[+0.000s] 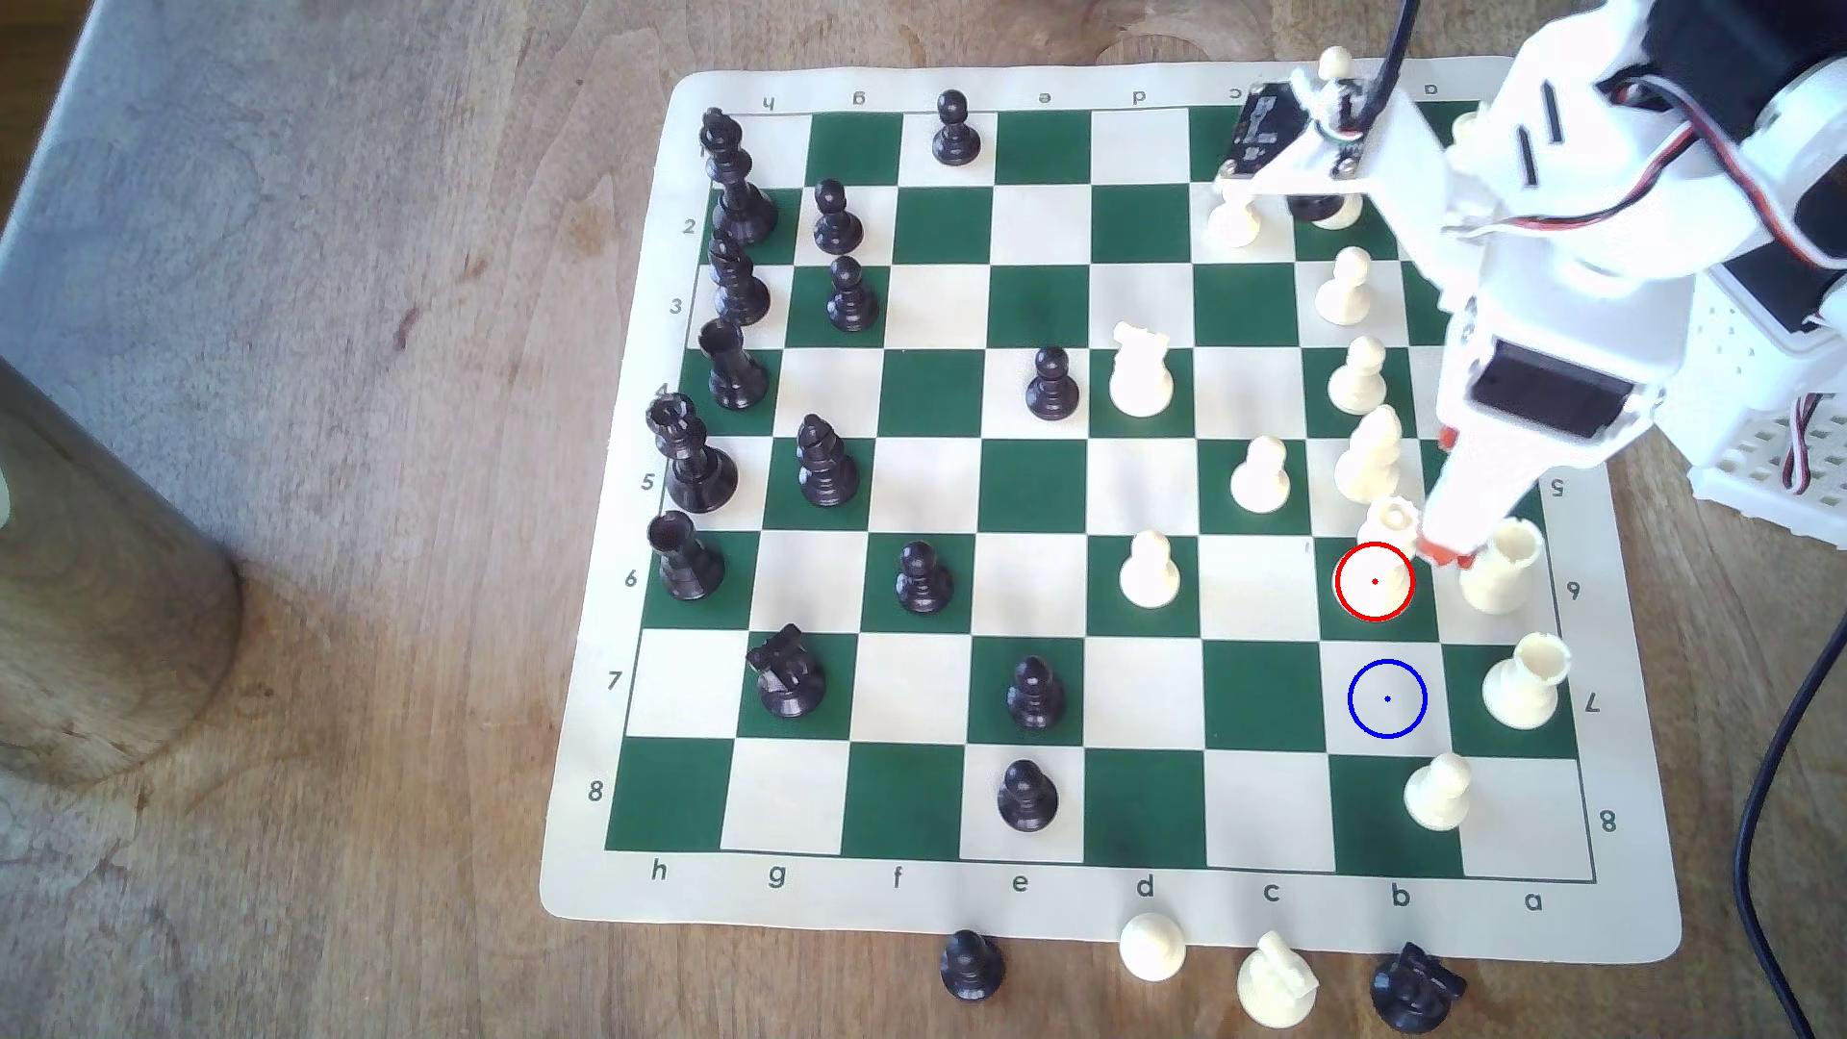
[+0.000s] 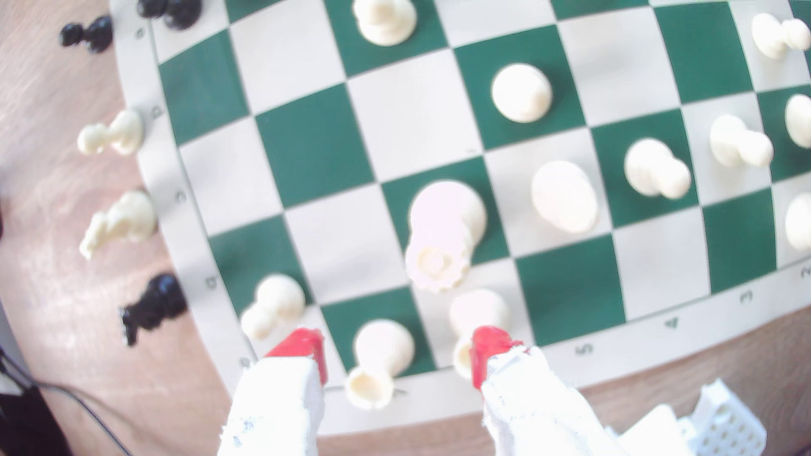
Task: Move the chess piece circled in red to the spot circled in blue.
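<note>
From the wrist view, the gripper (image 2: pixel 397 350) hangs part open with nothing between its red tips. Just beyond stands the queen (image 2: pixel 443 236), blurred, on the red-ringed green square (image 1: pixel 1374 582); the arm hides part of it in the exterior view. Next square along from the queen lies the blue-ringed spot (image 1: pixel 1387 698).

The queen (image 1: pixel 1389 521) (image 2: pixel 443 236) stands on the ringed square (image 1: pixel 1374 581) of the board (image 1: pixel 900 899), in the b file near the exterior view's right edge. The spot (image 1: pixel 1387 699) is the next square below it in that view, with a pawn (image 1: pixel 1437 791) one square further down. Two rooks (image 1: pixel 1504 564) (image 1: pixel 1524 684) stand just right of the queen and the spot in the exterior view. A bishop (image 1: pixel 1371 455) stands directly above the queen. The gripper (image 1: pixel 1444 552) (image 2: pixel 397 350) hangs between the queen and the upper rook, its fingertips (image 2: pixel 303 346) apart, the queen ahead of them. Off the board's lower edge lie four pieces (image 1: pixel 1274 984) on the table (image 1: pixel 300 599).
</note>
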You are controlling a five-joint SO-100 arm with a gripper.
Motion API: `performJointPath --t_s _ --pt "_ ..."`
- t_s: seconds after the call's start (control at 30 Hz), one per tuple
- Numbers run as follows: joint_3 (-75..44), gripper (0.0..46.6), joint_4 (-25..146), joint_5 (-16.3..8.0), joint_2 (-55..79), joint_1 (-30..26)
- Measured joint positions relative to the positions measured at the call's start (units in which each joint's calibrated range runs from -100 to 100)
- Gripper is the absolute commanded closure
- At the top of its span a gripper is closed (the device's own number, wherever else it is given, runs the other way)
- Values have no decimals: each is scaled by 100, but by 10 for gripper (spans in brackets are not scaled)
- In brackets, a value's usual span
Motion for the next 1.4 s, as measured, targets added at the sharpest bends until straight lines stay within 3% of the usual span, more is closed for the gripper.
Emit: performJointPath --t_s 1.4 --pt "759 353 -1291 156 880 147"
